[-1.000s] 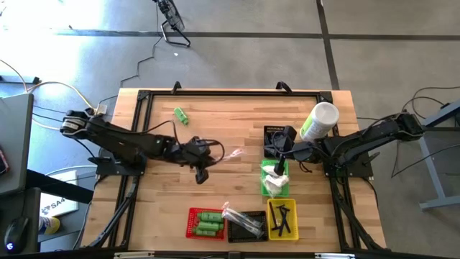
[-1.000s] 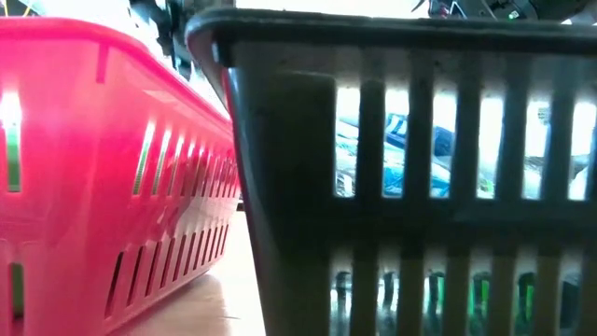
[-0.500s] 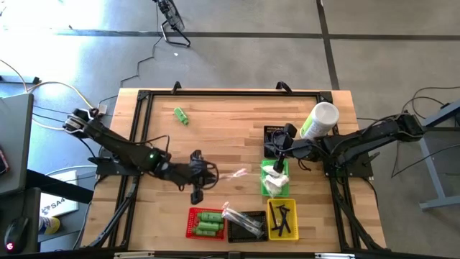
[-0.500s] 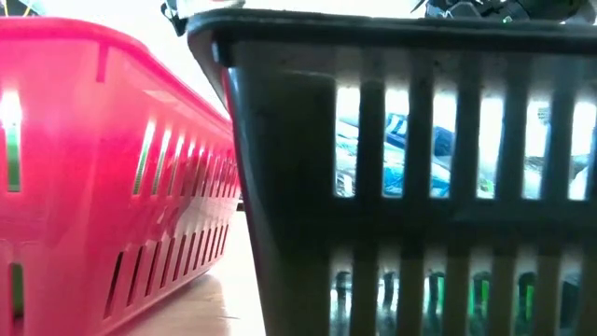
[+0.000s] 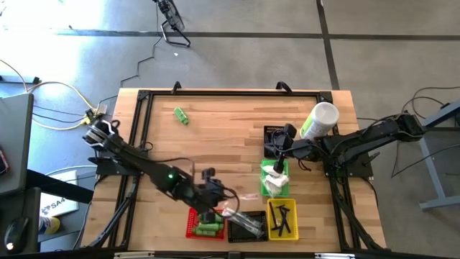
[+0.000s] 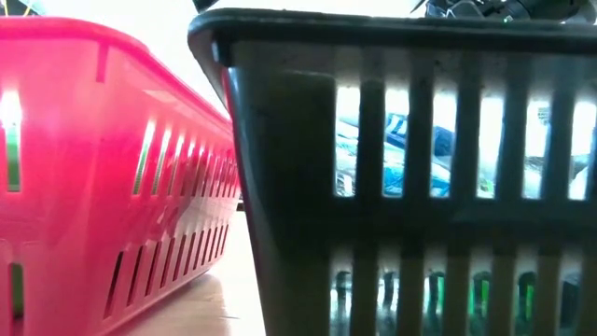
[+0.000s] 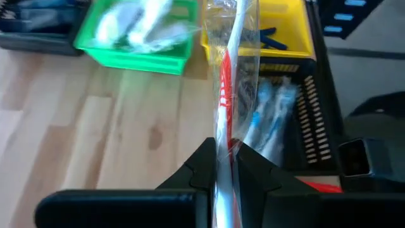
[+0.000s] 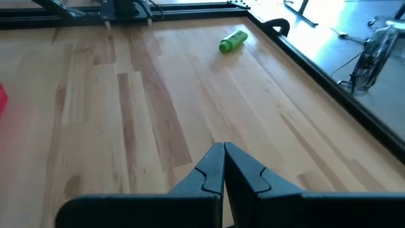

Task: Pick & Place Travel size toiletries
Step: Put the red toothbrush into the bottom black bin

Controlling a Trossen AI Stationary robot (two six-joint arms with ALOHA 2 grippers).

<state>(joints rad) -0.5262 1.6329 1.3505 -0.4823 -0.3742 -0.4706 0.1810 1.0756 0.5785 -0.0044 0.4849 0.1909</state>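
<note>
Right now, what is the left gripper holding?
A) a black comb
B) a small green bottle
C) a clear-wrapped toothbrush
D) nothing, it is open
C: in the left wrist view the left gripper is shut on a clear-wrapped toothbrush with a red handle, carried near the black basket that already holds wrapped toothbrushes.

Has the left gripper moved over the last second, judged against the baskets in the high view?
Yes. The left gripper, shut on a clear-wrapped toothbrush, has travelled from mid-table toward the near edge and now sits by the red basket and black basket.
</note>
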